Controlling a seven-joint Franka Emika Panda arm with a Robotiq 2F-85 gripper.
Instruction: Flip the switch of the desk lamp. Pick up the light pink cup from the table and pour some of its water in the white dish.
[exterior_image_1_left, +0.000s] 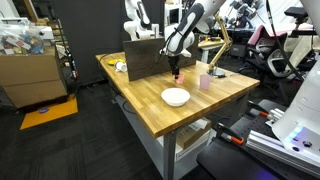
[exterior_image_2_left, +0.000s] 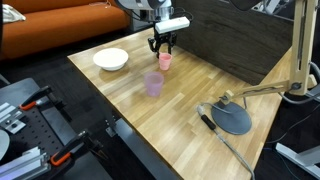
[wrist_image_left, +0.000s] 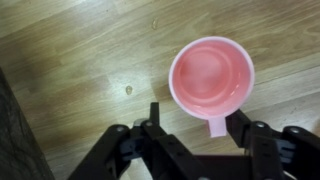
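The light pink cup (wrist_image_left: 211, 78) stands upright on the wooden table, seen from above in the wrist view, with its small handle (wrist_image_left: 216, 127) pointing toward the gripper. My gripper (wrist_image_left: 197, 122) is open just beside the cup, one finger on each side of the handle and not touching it. Both exterior views show the gripper (exterior_image_1_left: 177, 66) (exterior_image_2_left: 163, 44) beside the cup (exterior_image_1_left: 177, 75) (exterior_image_2_left: 165, 61). The white dish (exterior_image_1_left: 175, 96) (exterior_image_2_left: 111, 59) lies empty on the table nearby. The desk lamp (exterior_image_1_left: 215, 48) stands with its dark base (exterior_image_2_left: 232, 117) near a table corner.
A taller pale purple tumbler (exterior_image_1_left: 205, 82) (exterior_image_2_left: 154, 84) stands close to the cup, between it and the lamp. A dark upright panel (exterior_image_1_left: 145, 58) (exterior_image_2_left: 235, 35) borders the table behind the cup. The table edge (exterior_image_2_left: 100, 100) drops off beyond the dish and tumbler.
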